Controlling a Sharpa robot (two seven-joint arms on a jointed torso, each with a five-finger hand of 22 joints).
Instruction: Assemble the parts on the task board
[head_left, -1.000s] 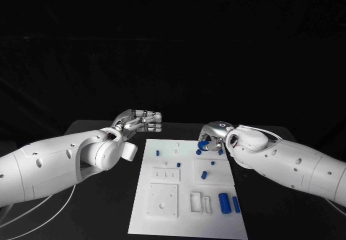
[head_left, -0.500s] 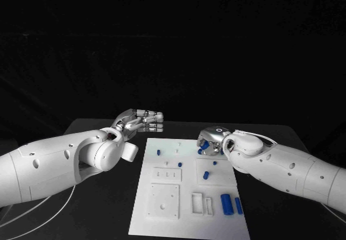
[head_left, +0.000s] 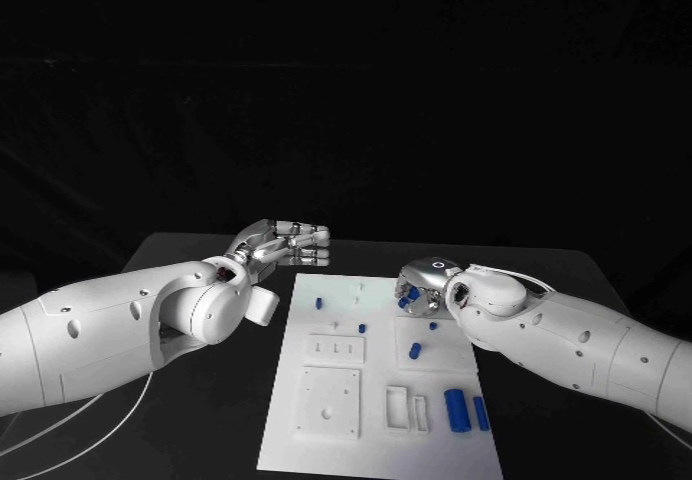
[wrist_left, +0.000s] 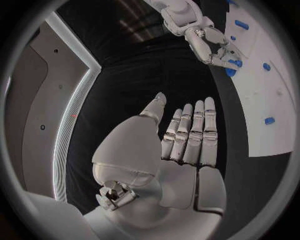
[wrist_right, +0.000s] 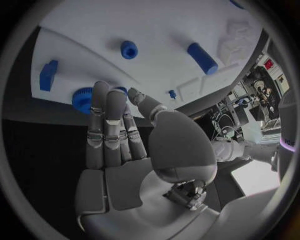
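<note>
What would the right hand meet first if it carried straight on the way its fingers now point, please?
Probably the round blue part at the task board's far edge; the right hand's fingertips already sit right at it, though contact is unclear.

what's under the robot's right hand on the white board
The right hand hovers over the far right corner of the task board. A round blue part shows at its fingertips; whether they touch it, and what lies beneath, is hidden.

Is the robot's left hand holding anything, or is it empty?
Empty. The left hand is beside the task board, not over it, and its wrist view shows the fingers straight and side by side with nothing between them.
</note>
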